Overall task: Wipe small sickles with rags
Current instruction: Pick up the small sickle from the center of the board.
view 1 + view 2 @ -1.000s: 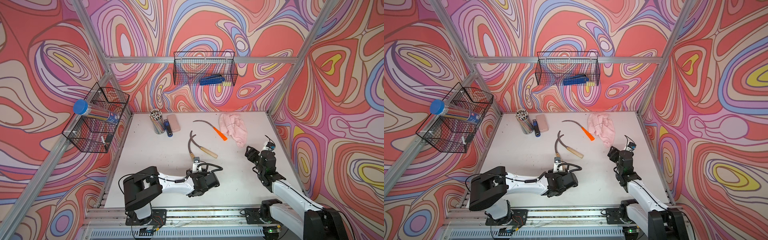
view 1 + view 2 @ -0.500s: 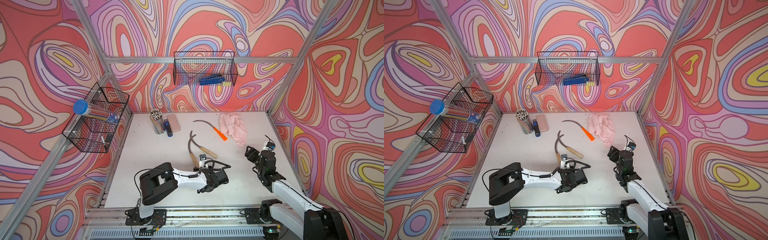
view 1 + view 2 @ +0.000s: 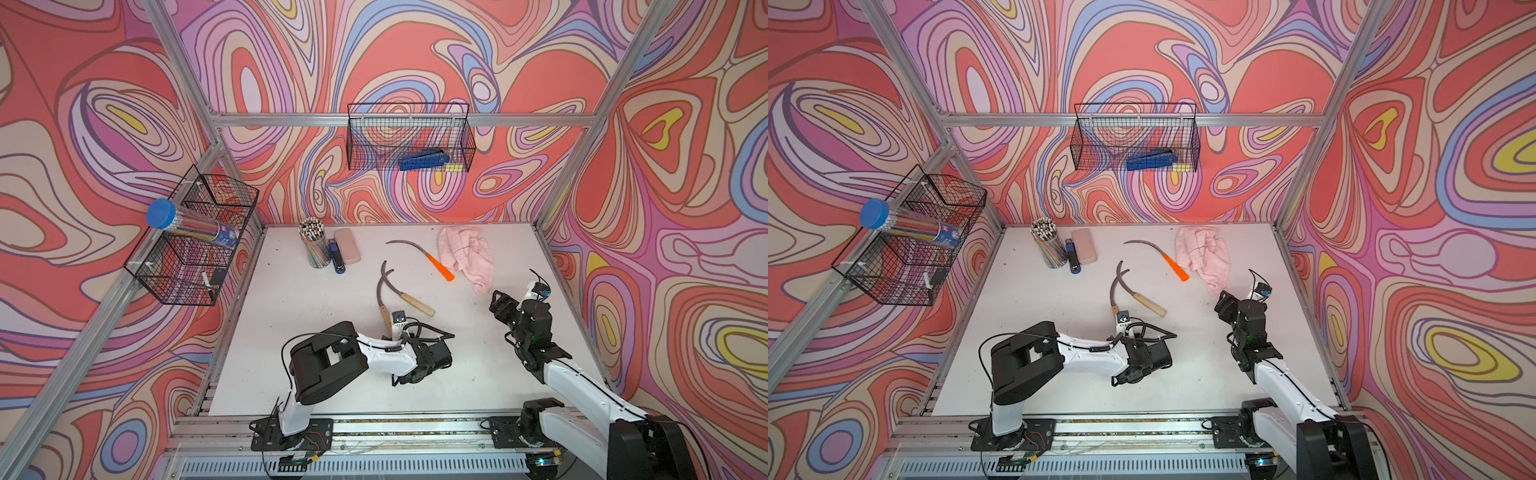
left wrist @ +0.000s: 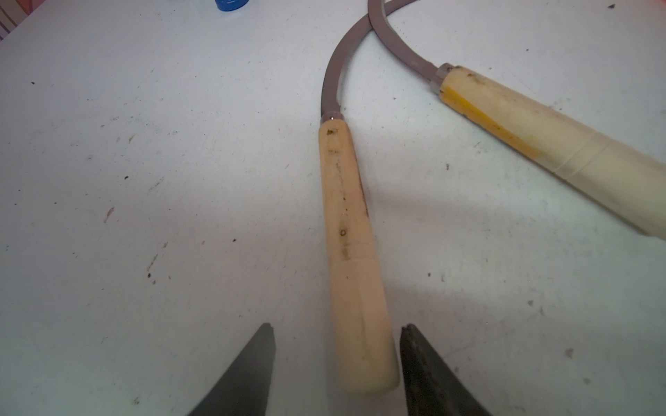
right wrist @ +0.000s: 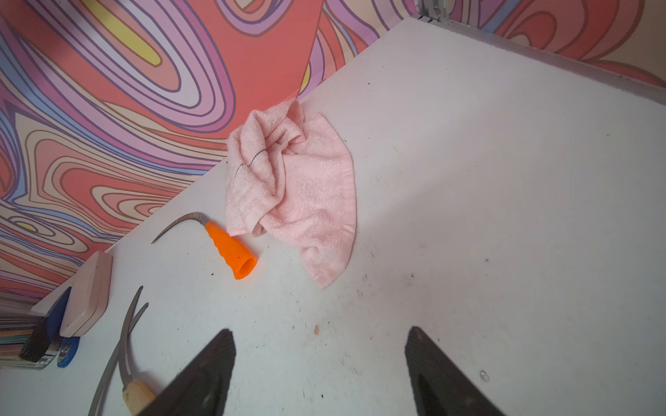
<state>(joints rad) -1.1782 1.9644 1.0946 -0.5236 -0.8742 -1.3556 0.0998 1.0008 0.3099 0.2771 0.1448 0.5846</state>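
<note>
Pale-handled sickle point(image 4: 355, 259) lies lengthwise straight out from my left gripper point(image 4: 337, 326), its handle's butt between the open, not-yet-clamped jaws, blade curving toward the far edge of the desk point(image 4: 144, 201).

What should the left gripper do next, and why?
Probably close the left gripper on the wooden-handled sickle: its handle end lies between the open jaws, flat on the table, not yet pinched. The rag lies untouched ahead of the open right gripper.
</note>
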